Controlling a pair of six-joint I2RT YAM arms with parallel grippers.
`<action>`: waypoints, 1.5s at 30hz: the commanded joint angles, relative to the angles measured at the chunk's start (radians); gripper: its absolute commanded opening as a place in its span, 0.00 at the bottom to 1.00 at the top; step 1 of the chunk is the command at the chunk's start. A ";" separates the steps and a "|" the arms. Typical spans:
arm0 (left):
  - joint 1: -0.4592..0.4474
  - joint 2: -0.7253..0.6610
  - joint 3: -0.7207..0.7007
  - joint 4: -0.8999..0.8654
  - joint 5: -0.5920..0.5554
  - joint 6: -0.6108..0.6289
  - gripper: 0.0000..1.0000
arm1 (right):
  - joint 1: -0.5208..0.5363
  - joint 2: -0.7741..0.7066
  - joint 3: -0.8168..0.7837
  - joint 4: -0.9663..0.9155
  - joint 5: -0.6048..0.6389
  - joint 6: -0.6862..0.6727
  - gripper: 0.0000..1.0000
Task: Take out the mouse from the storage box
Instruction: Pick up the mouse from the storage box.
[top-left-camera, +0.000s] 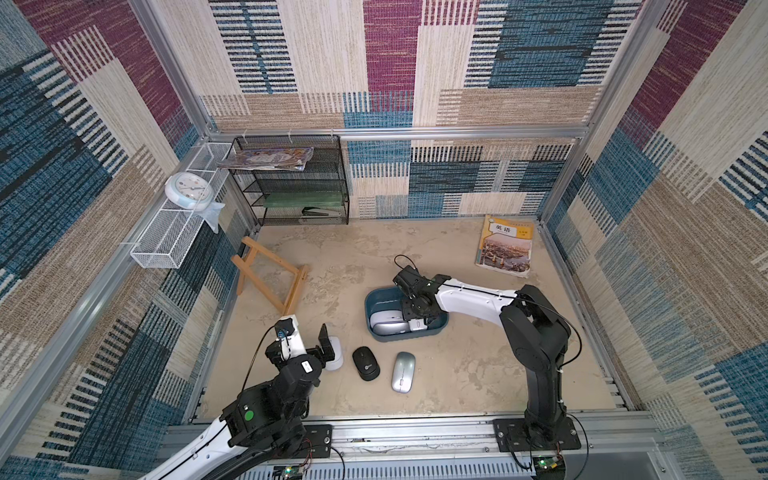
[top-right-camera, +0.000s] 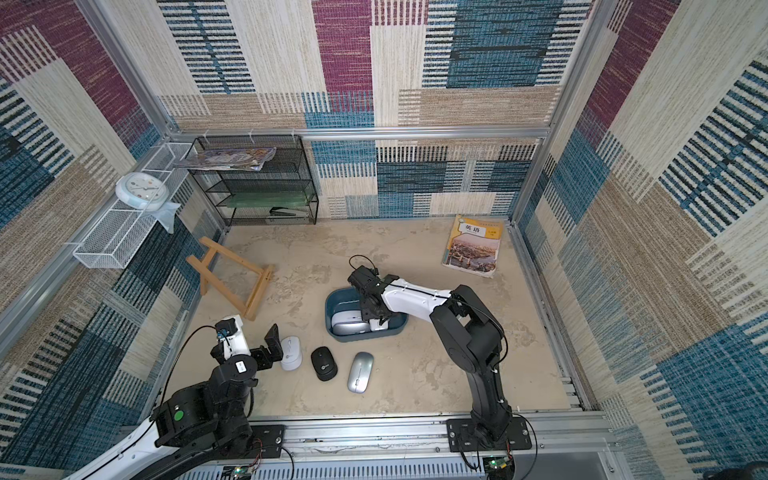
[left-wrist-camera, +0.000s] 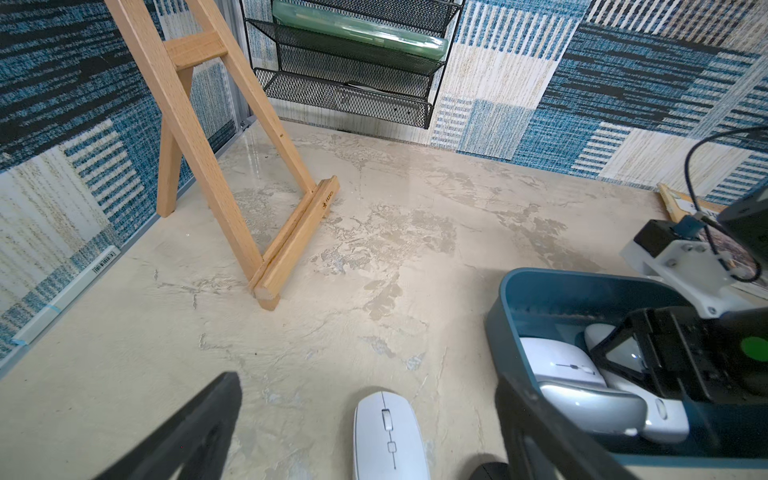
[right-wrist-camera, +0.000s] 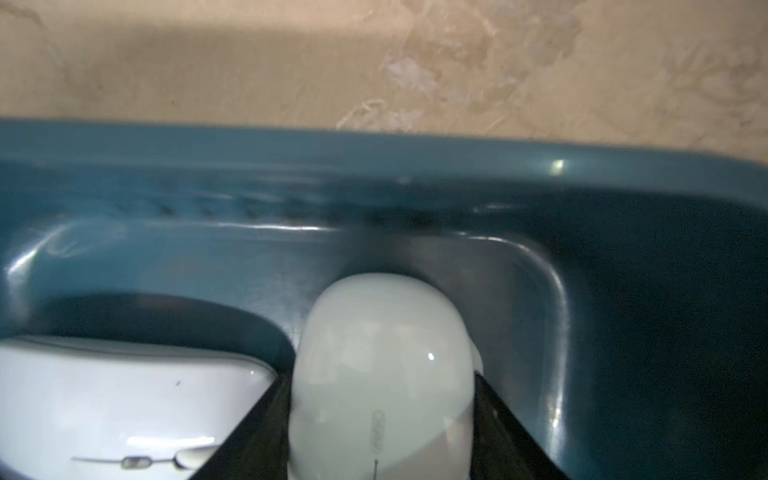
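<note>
Grasp step: right gripper stood clenched on white mouse inside storage box, at centre; next move likely called for release of mouse; left gripper gaped, near left.

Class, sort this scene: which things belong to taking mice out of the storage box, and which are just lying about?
Job: teal-blue plastic storage box; white oval mouse gripped by the right gripper; pale mouse beside it; flat white mouse, black mouse and silver mouse on the table.
Lying about: wooden easel; yellow textbook; round white clock; black mesh shelf rack; white wire basket.
</note>
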 joint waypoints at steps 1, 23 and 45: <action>0.000 -0.001 0.005 -0.011 -0.017 -0.003 0.99 | 0.005 -0.011 0.009 -0.019 0.029 -0.013 0.59; 0.001 0.006 0.003 -0.006 -0.016 0.001 0.99 | -0.014 0.065 0.047 -0.038 0.052 -0.041 0.82; 0.000 0.022 0.006 0.000 -0.016 0.005 0.99 | 0.012 -0.113 0.077 -0.076 0.101 -0.060 0.63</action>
